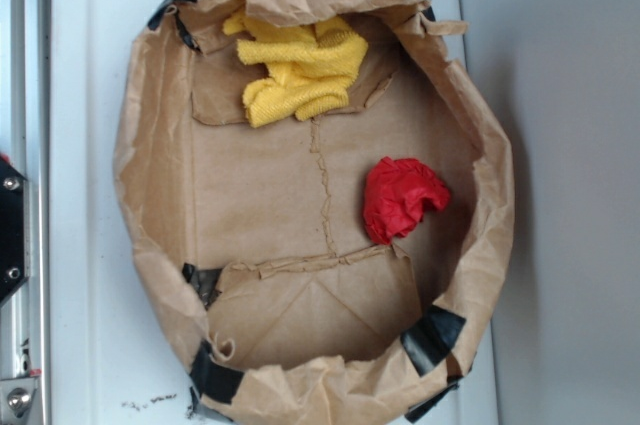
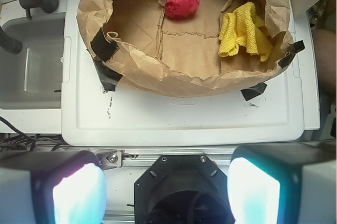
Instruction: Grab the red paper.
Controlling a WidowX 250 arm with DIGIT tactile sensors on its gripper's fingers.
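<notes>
Underneath everything, a white plastic lid [image 1: 80, 145], flat, with a grey sink basin [image 2: 31, 66] just beside it in the wrist view. On the lid, a big brown paper bag [image 1: 150, 175] with walls rolled down, open upward, corners patched with black tape [image 1: 432, 337]. Inside the bag against one end wall, a bunched yellow fuzzy cloth [image 1: 298, 70]. Also inside the bag, resting on the bag's floor beside the centre seam and close to one long wall, well apart from the cloth: the red paper [image 1: 400, 197], a crumpled lumpy wad, untouched. Outside the bag and back from it, past the lid's edge in the wrist view, the gripper [image 2: 166, 187], fingers [image 2: 79, 192] spread wide, nothing between them, clear of the bag.
</notes>
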